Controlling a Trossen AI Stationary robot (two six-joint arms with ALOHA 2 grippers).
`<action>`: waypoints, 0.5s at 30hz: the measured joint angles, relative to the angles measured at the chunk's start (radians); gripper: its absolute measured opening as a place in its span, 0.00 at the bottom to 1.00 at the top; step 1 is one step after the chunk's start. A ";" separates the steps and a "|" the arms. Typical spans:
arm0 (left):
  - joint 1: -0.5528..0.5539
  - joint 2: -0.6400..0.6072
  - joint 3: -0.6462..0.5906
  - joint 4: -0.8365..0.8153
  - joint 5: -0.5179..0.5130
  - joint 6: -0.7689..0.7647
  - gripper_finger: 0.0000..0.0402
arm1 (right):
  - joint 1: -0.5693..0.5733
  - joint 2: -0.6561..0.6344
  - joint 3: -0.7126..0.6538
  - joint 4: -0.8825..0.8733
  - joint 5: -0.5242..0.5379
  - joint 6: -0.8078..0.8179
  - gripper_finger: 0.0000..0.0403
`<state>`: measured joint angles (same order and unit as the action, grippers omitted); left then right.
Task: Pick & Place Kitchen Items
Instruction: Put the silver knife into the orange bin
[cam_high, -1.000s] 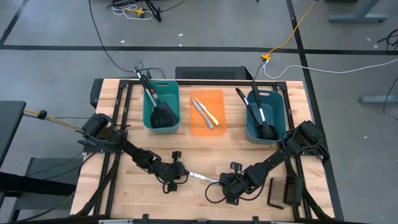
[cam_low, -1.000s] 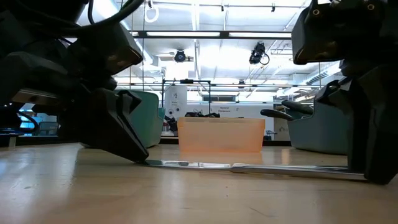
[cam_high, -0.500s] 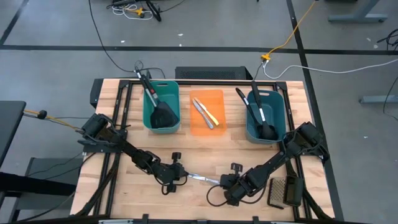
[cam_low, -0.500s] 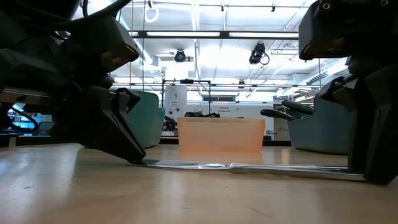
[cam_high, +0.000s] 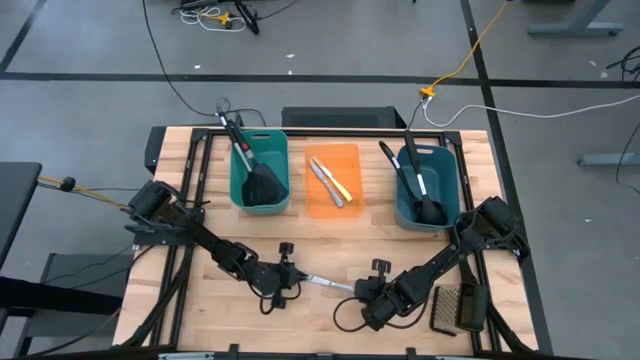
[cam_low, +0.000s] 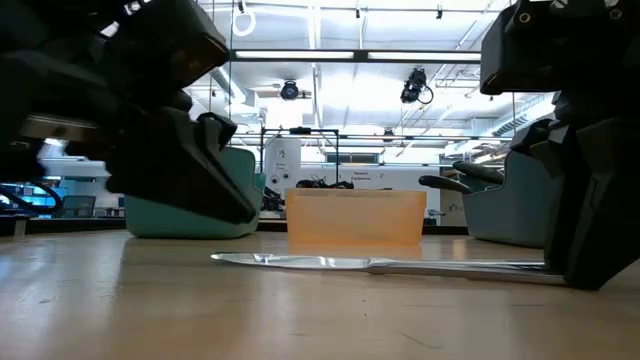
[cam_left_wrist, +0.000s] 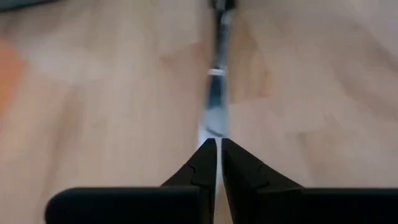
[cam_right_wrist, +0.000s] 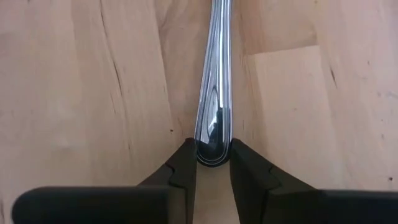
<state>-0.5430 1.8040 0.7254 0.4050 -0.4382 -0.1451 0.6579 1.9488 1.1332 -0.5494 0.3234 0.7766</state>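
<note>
A silver table knife (cam_high: 325, 285) lies on the wooden table near its front edge, between my two grippers; it also shows in the low view (cam_low: 380, 264). My left gripper (cam_high: 290, 281) is shut and hangs just above the blade tip (cam_low: 216, 258), clear of it in the low view (cam_low: 240, 215). My right gripper (cam_high: 358, 292) is shut on the knife's handle end. A black spatula (cam_high: 262, 180) stands in the teal tub. Black ladles (cam_high: 420, 185) lie in the blue tub. Two small knives (cam_high: 330, 180), silver and pale yellow, lie in the orange tub. My right gripper pinches the free end of the knife's handle (cam_right_wrist: 214, 152) between its two fingers. The fingers come steeply down from the table's right side onto the knife. The blade (cam_low: 290, 261) rests on the table.
The teal tub (cam_high: 240, 190), the orange tub (cam_high: 350, 160) and the blue tub (cam_high: 402, 210) stand in a row at the far side. A dark grater (cam_high: 455, 308) lies at the near right corner. Bare wood lies between the tubs and the grippers.
My left gripper has risen off the knife's blade tip, which now shows bare on the table. The knife stays lying on the table, and my right gripper keeps its hold on the handle end.
</note>
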 joint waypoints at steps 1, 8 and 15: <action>0.000 -0.001 0.000 0.001 -0.025 -0.003 0.09 | 0.002 0.000 0.000 -0.001 0.003 -0.003 0.19; 0.034 -0.002 0.000 -0.019 0.015 -0.094 0.28 | 0.009 0.000 0.000 -0.002 0.016 -0.018 0.19; 0.047 -0.002 0.000 -0.063 0.102 -0.123 0.51 | 0.015 0.001 0.000 -0.004 0.041 -0.025 0.19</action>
<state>-0.4965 1.8019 0.7254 0.3419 -0.3365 -0.2684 0.6728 1.9495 1.1328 -0.5534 0.3641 0.7513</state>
